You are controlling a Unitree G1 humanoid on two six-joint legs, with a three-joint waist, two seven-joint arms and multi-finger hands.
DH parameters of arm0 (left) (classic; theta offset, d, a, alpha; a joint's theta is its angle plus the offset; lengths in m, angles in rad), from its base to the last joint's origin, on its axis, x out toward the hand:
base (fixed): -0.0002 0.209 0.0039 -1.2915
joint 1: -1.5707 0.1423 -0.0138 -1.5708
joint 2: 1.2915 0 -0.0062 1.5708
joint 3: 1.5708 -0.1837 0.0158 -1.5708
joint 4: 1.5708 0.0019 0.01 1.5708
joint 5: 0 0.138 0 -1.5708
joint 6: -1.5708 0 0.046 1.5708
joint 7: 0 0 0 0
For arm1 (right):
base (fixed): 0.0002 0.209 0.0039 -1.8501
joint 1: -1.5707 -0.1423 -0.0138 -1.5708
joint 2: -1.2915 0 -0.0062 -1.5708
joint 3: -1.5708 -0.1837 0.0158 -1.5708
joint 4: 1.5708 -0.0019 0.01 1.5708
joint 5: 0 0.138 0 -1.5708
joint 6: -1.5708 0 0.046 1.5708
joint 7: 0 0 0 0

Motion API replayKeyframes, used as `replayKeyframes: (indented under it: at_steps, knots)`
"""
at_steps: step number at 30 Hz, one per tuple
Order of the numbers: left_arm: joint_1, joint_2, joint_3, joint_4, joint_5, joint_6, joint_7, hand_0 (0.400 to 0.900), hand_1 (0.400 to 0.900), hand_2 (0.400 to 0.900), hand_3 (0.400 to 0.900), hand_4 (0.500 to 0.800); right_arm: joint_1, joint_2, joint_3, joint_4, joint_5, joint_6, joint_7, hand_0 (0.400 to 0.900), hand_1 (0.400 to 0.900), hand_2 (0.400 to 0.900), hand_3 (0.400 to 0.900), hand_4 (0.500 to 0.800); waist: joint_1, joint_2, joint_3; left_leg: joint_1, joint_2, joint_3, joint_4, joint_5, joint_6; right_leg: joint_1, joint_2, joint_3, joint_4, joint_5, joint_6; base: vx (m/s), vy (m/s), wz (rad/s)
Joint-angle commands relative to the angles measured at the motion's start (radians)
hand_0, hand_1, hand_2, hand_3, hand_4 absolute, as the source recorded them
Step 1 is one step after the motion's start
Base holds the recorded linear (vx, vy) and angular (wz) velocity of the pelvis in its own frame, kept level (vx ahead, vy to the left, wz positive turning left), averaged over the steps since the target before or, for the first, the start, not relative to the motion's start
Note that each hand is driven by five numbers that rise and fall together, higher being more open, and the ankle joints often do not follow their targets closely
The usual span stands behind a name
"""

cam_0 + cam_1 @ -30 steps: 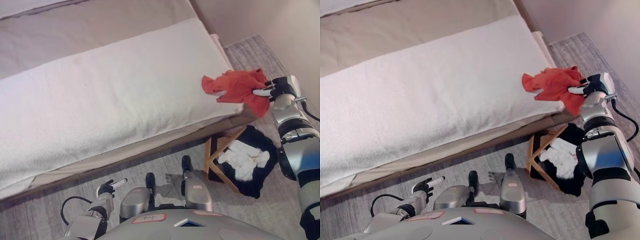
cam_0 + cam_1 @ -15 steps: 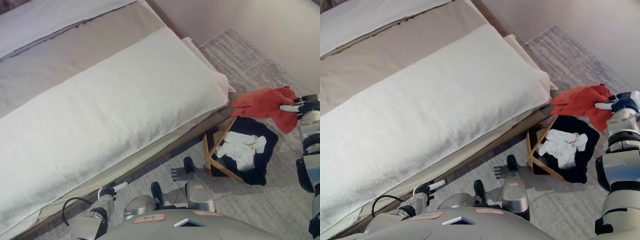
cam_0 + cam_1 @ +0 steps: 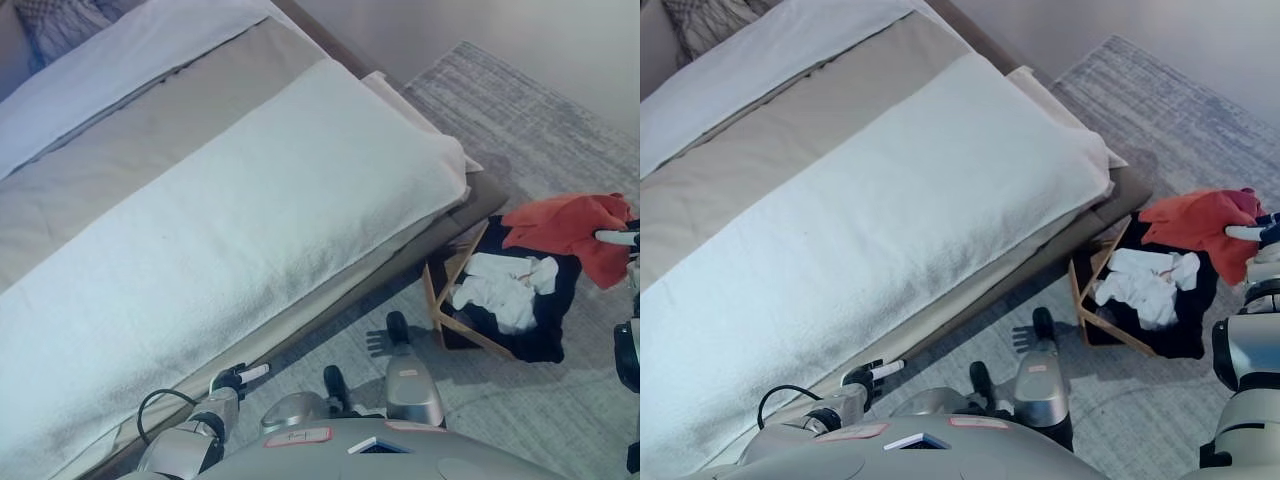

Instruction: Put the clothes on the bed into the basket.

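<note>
Red cloth [image 3: 565, 226] hangs bunched over the far right rim of the basket [image 3: 452, 301], pinched in the fingers of the right hand [image 3: 1262, 236] at the view's right edge. White clothes [image 3: 505, 287] lie inside the basket's dark liner, on the grey carpet [image 3: 520, 120] just right of the bed [image 3: 230, 220]. Near left, the left hand [image 3: 232, 379] hangs low beside the bed, fingers loosely extended, holding nothing.

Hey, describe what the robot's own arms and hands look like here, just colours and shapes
Both arms are silver-grey with rounded, glossy metal segments and darker bands at the joints. The left hand, low in the view near the bed edge, is dark with white-tipped fingers. The right hand, at the right edge, is also dark with a white finger cover; little else of it shows.
</note>
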Motion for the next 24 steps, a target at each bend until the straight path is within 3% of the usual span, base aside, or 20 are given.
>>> replayKeyframes:
  at_steps: [1, 7, 8, 9, 10, 24]
  knots:
    - [-0.027, 0.035, -0.034, 0.027, 0.039, -0.01, 0.015, 0.9, 0.9, 0.9, 0.9, 0.8, -0.079, -0.069, 0.027, 0.01, 0.008, -0.037, -0.024, 0.4, 0.4, 0.4, 0.4, 0.5, -0.014, -0.005, 0.005, -0.042, 0.03, -0.047, 0.005, 0.016, -0.048, 0.036, -0.021, -0.02, 0.106, -0.078, 0.027, 0.0, -0.005, 0.08]
    - [-0.038, 0.033, -0.038, 0.031, 0.041, -0.007, 0.011, 0.9, 0.9, 0.9, 0.9, 0.8, -0.047, -0.032, 0.034, 0.021, 0.011, -0.037, 0.015, 0.4, 0.4, 0.4, 0.4, 0.5, -0.013, 0.005, 0.005, -0.033, 0.03, -0.057, 0.005, 0.018, -0.051, 0.061, -0.025, -0.033, 0.103, -0.09, 0.022, 0.01, -0.017, 0.1]
    - [-0.039, 0.035, -0.039, 0.032, 0.044, -0.006, 0.008, 0.9, 0.9, 0.9, 0.9, 0.8, -0.048, -0.028, 0.043, 0.03, 0.004, -0.033, 0.026, 0.459, 0.459, 0.459, 0.459, 0.535, -0.012, 0.004, 0.005, -0.032, 0.03, -0.059, 0.005, 0.019, -0.052, 0.065, -0.025, -0.036, 0.101, -0.09, 0.021, 0.0, -0.034, 0.13]
    - [-0.04, 0.035, -0.042, 0.034, 0.05, -0.006, 0.007, 0.9, 0.9, 0.9, 0.9, 0.8, -0.047, -0.024, 0.048, 0.049, -0.008, -0.029, 0.032, 0.624, 0.624, 0.624, 0.624, 0.634, -0.01, 0.004, 0.005, -0.031, 0.03, -0.062, 0.005, 0.018, -0.052, 0.069, -0.026, -0.039, 0.099, -0.091, 0.02, 0.0, -0.031, 0.13]
    - [-0.042, 0.037, -0.042, 0.036, 0.051, -0.003, 0.004, 0.9, 0.9, 0.9, 0.9, 0.8, -0.055, -0.022, 0.054, 0.06, -0.013, -0.025, 0.037, 0.9, 0.9, 0.9, 0.9, 0.8, -0.008, 0.003, 0.004, -0.029, 0.031, -0.063, 0.005, 0.018, -0.053, 0.075, -0.026, -0.043, 0.097, -0.092, 0.019, 0.0, -0.035, 0.12]
    - [-0.046, 0.059, -0.016, 0.055, 0.07, 0.008, 0.006, 0.9, 0.9, 0.9, 0.9, 0.8, -0.03, 0.031, 0.04, 0.098, 0.004, -0.014, 0.052, 0.9, 0.9, 0.9, 0.9, 0.8, 0.012, -0.027, -0.01, -0.017, 0.037, -0.076, 0.005, 0.015, -0.055, 0.117, -0.029, -0.07, 0.069, -0.092, 0.015, 0.0, -0.017, 0.06]
